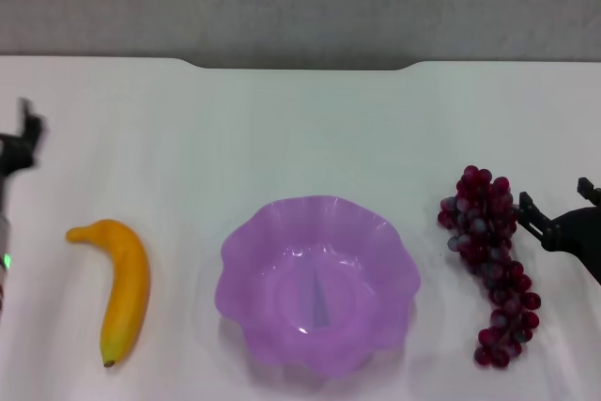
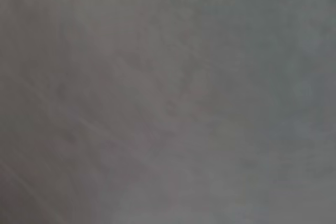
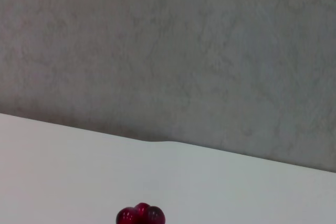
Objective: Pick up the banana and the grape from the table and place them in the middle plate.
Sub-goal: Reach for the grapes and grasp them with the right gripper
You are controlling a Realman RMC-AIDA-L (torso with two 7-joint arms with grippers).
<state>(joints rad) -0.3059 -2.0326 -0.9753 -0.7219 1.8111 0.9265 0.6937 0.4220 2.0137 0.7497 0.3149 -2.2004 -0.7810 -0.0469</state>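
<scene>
From my head camera I look down on the large plain white table (image 1: pixel 300 129) with the shallow notch in its far edge, and near its front middle sits the translucent purple plastic plate (image 1: pixel 246 243) with a wavy, flower-shaped rim, holding no fruit. To my left of it, apart from its rim, lies the single curved yellow-orange banana (image 1: pixel 125 286), its dark tip toward me and its stem end curling away to my left. To my right of the plate, also clear of the rim, lies the long bunch of small dark red-purple grapes (image 1: pixel 488 260), some of them greyish, stretched from far to near. My right gripper (image 1: pixel 549 224) comes in from the right edge just beside the upper part of the bunch, dark prongs pointing at it, nothing held; whether its fingers are parted or closed I cannot tell. My left gripper (image 1: pixel 19 143) sits at the far left edge, well apart from the banana, and I cannot tell its state either. My right wrist camera adds only the topmost grapes (image 3: pixel 140 215) at the picture's edge, the white tabletop (image 3: pixel 168 182) and the grey wall (image 3: pixel 168 51) beyond. My left wrist camera shows nothing but a blurred grey surface.
</scene>
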